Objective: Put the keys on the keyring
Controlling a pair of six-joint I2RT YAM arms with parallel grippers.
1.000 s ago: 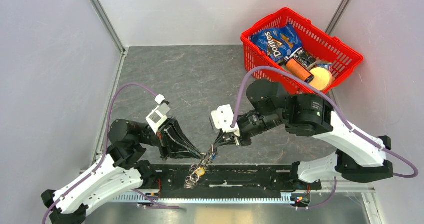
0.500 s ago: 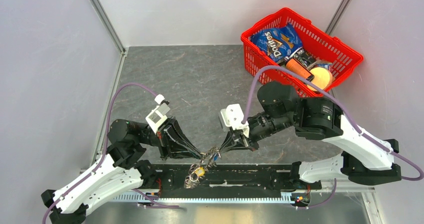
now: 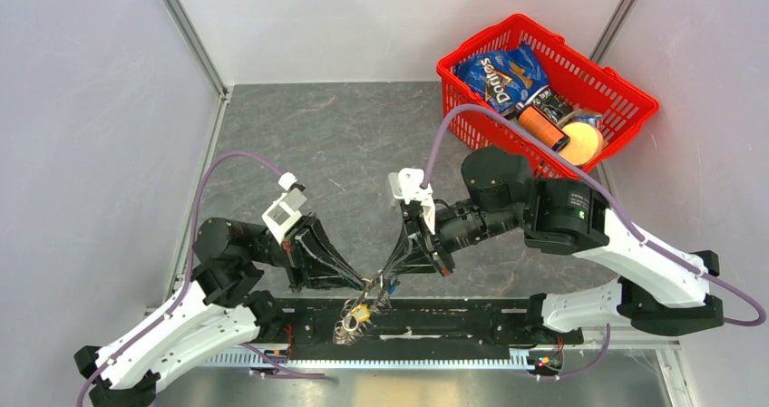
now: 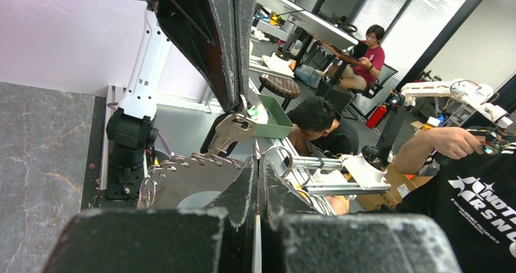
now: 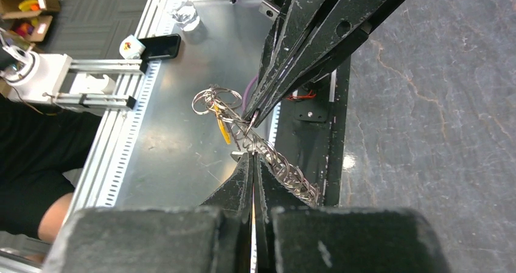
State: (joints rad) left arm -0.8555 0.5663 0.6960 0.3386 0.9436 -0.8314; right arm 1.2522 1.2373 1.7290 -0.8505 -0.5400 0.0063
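**Both jaws shut on the hanging keyring**

Left gripper [image 3: 366, 284] jaws closed tight, no gap, tips pinching a wire loop of the keyring [image 3: 348, 324]. Right gripper [image 3: 384, 278] jaws closed tight too, tips nipping a silver key [image 4: 233, 130] of the same bunch by its head. The two sets of tips sit just beside each other, pointing in from opposite sides, nearly touching. Keyring is off the surface and hangs down from the tips as a flat metal plate with small wire loops along its rim. Yellow key [image 3: 361, 314] is in the bunch, below the tips, near the loose loops at the low end. Small blue bit [image 3: 392, 287] just beside the right tips; cannot tell if it is on the ring. Bunch hangs over the black rail [image 3: 453, 317] at the near edge of the grey table [image 3: 335, 144]. Red basket [image 3: 609, 94] well apart in the far right corner, Doritos bag [image 3: 499, 73] inside it
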